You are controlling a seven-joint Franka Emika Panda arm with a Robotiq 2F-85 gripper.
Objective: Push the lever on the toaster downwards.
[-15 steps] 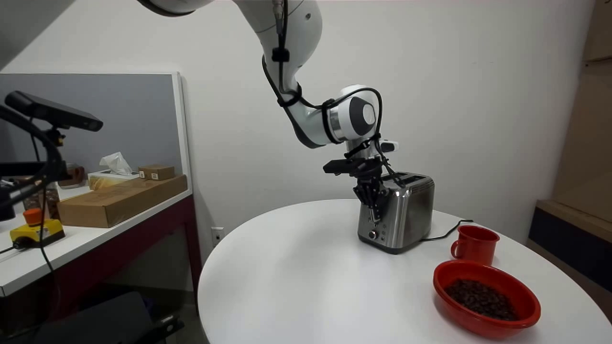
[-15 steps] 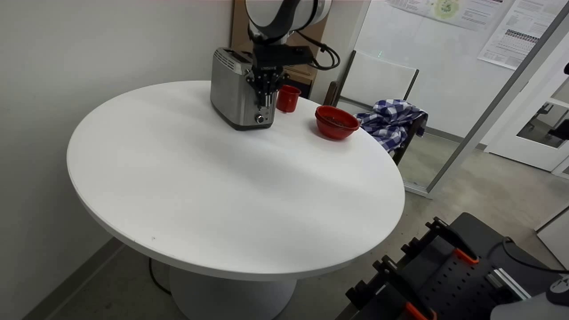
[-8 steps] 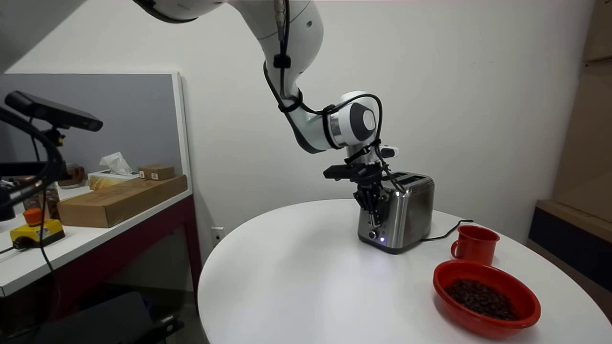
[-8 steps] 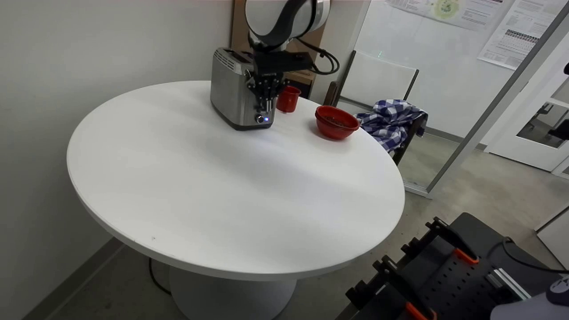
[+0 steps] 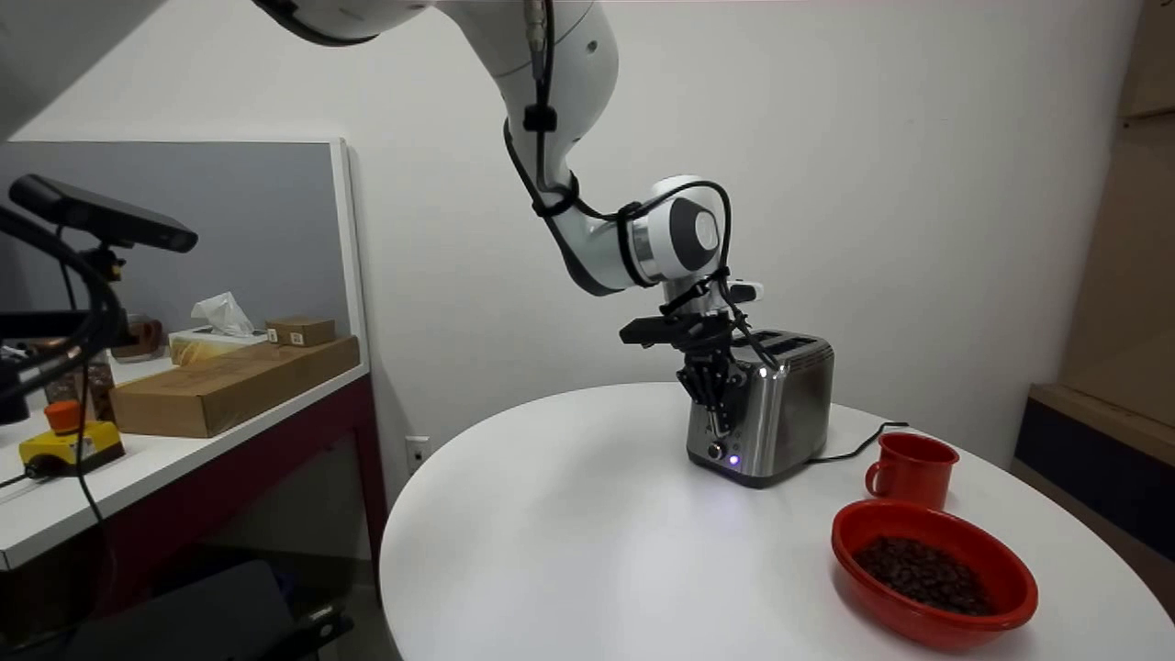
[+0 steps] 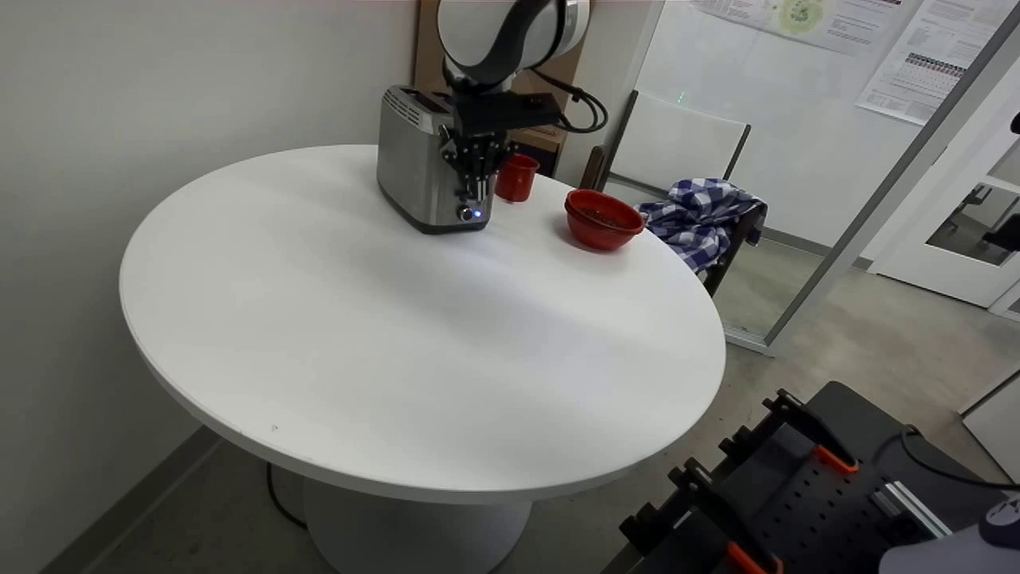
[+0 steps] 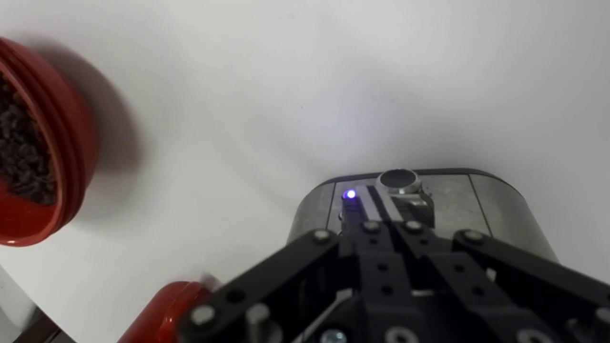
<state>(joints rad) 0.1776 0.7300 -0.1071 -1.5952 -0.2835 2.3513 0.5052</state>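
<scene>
The silver toaster (image 5: 799,413) stands on the white table, also in an exterior view (image 6: 410,167) and the wrist view (image 7: 452,202). A blue light (image 7: 350,194) glows on its front beside the round knob (image 7: 398,181). My gripper (image 5: 721,427) points down close against that front, above the knob; it also shows in an exterior view (image 6: 481,190). In the wrist view its fingers (image 7: 376,202) are shut together with nothing seen between them. A dark shiny piece (image 7: 423,207) beside the fingers looks like the lever, low and mostly hidden. I cannot tell whether the fingers touch it.
A red mug (image 5: 918,473) and a red bowl (image 5: 955,624) with dark beans stand to one side of the toaster, also in the wrist view. A black cord (image 5: 858,450) runs from the toaster. A wall (image 6: 199,80) is close behind the table.
My gripper has moved slightly down along the toaster's front, and the blue light has come on. In the last half second almost nothing has moved.
</scene>
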